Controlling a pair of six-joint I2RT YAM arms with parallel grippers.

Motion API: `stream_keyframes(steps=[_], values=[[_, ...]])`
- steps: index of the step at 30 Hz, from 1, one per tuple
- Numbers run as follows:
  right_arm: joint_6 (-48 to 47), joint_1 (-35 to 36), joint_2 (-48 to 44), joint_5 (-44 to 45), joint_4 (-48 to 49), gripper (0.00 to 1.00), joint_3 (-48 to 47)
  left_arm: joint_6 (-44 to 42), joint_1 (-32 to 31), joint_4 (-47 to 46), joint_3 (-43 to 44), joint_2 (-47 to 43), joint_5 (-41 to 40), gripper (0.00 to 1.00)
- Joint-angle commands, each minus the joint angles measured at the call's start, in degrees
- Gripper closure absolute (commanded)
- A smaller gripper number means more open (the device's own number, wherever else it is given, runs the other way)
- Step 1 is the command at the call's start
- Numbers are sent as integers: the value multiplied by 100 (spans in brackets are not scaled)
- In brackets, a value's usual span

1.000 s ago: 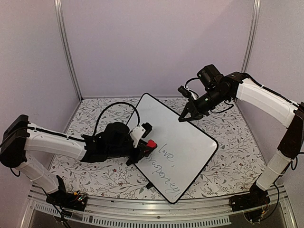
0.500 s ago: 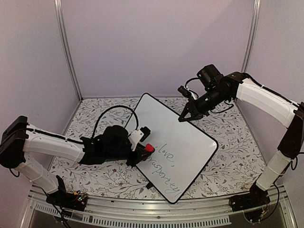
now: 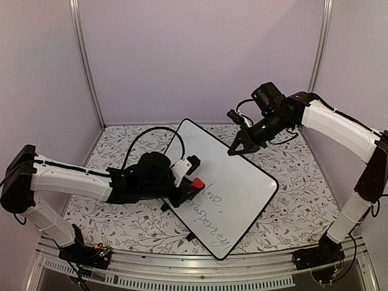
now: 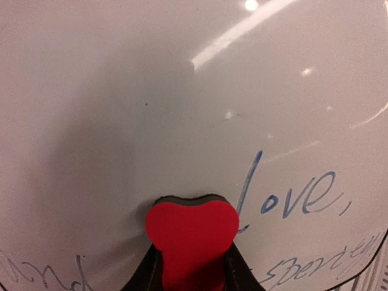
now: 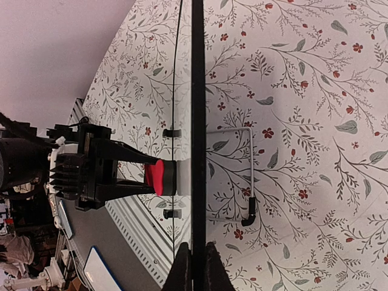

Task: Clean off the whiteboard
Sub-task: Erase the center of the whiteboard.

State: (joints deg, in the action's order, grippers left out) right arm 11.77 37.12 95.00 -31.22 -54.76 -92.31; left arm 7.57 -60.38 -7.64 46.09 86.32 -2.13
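Your right wrist view alone shows the right gripper (image 5: 194,267) apparently clamping the whiteboard (image 3: 242,176) rim; the left gripper (image 3: 194,183) grips the eraser (image 4: 192,230).

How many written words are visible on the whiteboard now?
3 on the whiteboard, in the left wrist view: "love," right of the red eraser, "prosperity" below it, "and" at the lower left. The eraser may hide more.

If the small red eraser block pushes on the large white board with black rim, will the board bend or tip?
Probably stiff: the whiteboard looks straight edge-on where the red eraser presses. It might tip, since it seems propped on a thin wire stand; the right gripper, shut on its rim, likely steadies it.
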Motion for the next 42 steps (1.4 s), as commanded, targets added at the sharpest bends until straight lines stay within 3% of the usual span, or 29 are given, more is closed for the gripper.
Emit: stream_keyframes(steps=[1,14,30,42], values=[[-223,137,75,-146,88,100,-110,-159,-84,113,315,196,36,100],[-215,137,93,-147,78,100,-120,53,-88,-60,-76,299,66,100],[-212,137,106,-147,80,100,-118,295,-88,-98,-855,-174,-122,100],[-227,137,102,-143,88,100,-98,188,-194,-89,-576,-197,-15,100]])
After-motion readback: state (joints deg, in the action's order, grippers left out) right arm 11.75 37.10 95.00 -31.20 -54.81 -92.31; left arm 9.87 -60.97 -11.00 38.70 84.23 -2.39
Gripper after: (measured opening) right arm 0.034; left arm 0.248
